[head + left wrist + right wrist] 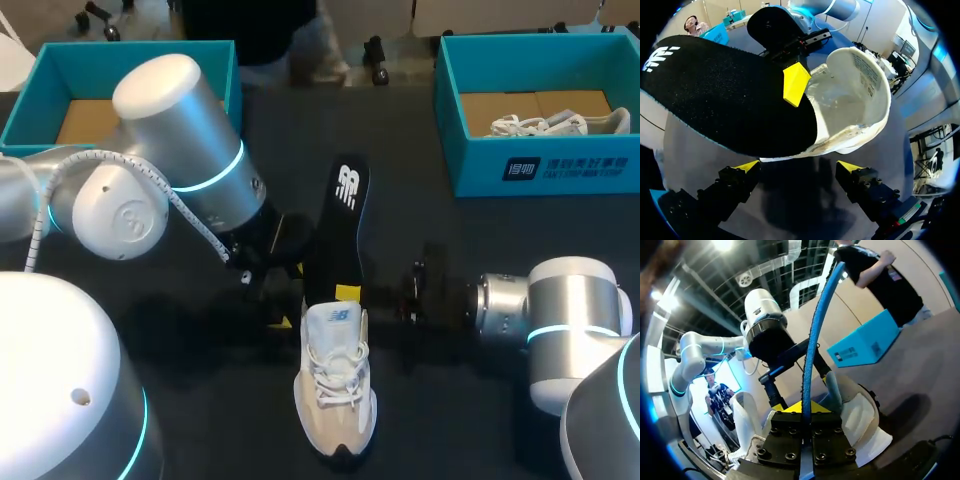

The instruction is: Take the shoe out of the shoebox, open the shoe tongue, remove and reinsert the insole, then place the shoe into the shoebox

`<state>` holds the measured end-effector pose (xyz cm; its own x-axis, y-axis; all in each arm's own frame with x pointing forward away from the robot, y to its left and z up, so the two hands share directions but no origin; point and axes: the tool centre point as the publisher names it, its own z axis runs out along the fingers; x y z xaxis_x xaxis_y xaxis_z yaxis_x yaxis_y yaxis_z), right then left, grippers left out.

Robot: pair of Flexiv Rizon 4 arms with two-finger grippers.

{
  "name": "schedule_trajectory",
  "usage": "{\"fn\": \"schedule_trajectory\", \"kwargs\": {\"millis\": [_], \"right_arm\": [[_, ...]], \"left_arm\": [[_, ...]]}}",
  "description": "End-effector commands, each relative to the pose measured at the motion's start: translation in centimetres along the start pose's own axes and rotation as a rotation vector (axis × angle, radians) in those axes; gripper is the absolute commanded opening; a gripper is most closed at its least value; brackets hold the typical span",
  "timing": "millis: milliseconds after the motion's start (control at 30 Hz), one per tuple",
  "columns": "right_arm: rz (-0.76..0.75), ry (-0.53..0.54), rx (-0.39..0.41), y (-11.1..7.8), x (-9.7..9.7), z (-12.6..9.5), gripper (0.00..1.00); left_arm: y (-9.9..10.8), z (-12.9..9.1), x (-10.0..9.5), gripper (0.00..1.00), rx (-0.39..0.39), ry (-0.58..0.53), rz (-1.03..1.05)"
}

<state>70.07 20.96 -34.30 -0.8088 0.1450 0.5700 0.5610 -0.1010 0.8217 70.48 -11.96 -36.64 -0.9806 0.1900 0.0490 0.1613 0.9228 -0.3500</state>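
Partly hidden, insole end at shoe

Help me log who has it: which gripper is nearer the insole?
Right. The right gripper is shut on the insole, over the shoe; the left gripper is open, with the insole just ahead of its fingers.

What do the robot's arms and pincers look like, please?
The left arm and right arm are rounded silver-grey cylinders with glowing cyan rings. A white braided cable runs along the left one. The left pincer and right pincer are black, bolted blocks with bright yellow tips.
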Motion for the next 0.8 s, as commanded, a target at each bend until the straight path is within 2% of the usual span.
{"fn": "schedule_trajectory", "kwargs": {"millis": [33, 400, 800], "right_arm": [[0.009, 0.007, 0.006, -0.79, 0.18, 0.12, 0.0], [0.055, 0.02, 0.022, -1.59, 0.38, 0.01, 0.0], [0.095, 0.029, 0.047, -1.65, 0.29, -0.07, 0.0]], "left_arm": [[-0.01, 0.05, -0.05, 1.0, -0.001, 0.0, 0.001], [-0.01, 0.05, -0.05, 1.0, -0.001, 0.0, 0.001], [-0.01, 0.05, -0.05, 1.0, -0.001, 0.0, 0.001]]}}
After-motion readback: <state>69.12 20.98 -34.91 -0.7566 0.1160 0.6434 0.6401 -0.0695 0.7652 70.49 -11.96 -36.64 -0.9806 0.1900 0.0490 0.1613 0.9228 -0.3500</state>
